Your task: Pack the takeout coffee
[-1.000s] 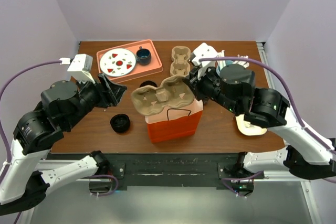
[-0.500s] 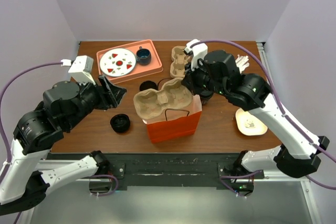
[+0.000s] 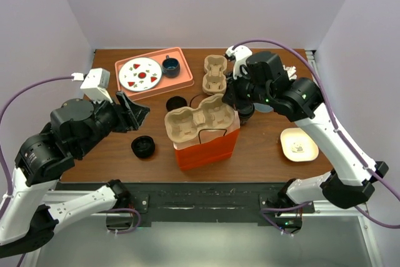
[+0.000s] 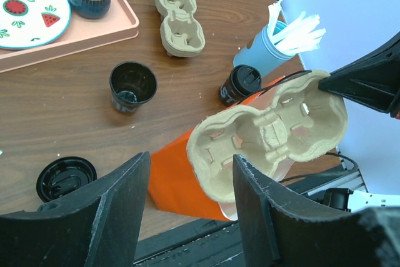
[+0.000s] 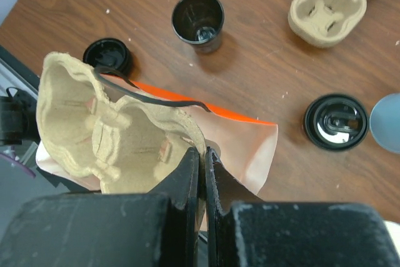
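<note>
Right wrist view: your right tool [image 5: 203,155] pinches the rim of the pulp carrier [image 5: 106,126] over the orange bag [image 5: 250,145]. Keep it level and seat it squarely inside. Your left tool [image 4: 190,182] hangs spread beside the bag; the takeout coffee [image 4: 241,84] stands just behind the bag.

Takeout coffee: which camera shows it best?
Left wrist: the takeout coffee shows lid and side wall beside the orange bag. Right wrist sees only its lid from above; top external mostly hides it behind the right arm.
</note>
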### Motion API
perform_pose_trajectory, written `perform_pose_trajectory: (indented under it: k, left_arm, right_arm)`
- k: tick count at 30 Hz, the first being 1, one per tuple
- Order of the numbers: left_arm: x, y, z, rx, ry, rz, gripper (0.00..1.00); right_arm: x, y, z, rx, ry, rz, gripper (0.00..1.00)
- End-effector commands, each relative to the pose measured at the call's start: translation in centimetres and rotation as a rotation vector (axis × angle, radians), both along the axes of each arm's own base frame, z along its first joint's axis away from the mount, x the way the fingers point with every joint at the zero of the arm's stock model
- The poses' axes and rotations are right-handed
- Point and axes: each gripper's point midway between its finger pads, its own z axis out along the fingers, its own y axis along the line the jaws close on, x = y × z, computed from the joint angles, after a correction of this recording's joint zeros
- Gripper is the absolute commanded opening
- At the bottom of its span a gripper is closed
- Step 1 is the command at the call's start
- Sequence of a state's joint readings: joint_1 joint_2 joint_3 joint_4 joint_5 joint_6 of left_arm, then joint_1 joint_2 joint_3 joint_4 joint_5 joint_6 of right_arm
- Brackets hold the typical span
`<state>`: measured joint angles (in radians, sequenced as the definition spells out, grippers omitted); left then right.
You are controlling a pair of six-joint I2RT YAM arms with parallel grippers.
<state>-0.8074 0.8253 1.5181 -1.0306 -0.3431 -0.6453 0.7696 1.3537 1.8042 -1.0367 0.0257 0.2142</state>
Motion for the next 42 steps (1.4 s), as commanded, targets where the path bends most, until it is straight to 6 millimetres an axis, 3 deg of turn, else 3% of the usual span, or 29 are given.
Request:
perform_pose_trajectory:
  k: [1,6,16,42]
  left_arm:
    - [0.0,-0.3,-0.5,-0.012,0.016,0.000,0.60]
    - [0.2,-0.6,-0.7,-0.010,0.019,-0.006,0.60]
    - [0.6,-1.0,-1.3,0.015,0.026,-0.011,0.60]
    - [0.9,-1.9,-2.1,0.014,0.045,-0.026,0.60]
  right_arm:
    - [-0.3,-0.9,0.3,0.013,0.043,-0.030,0.00]
    - [-0.4,-0.7,0.5,0.028,0.080,-0.021,0.00]
    - [0.2,-0.5,3.0,0.101,0.079,-0.033,0.00]
    - [-0.4,-2.4,-1.0,-0.008,0.204,-0.071,0.00]
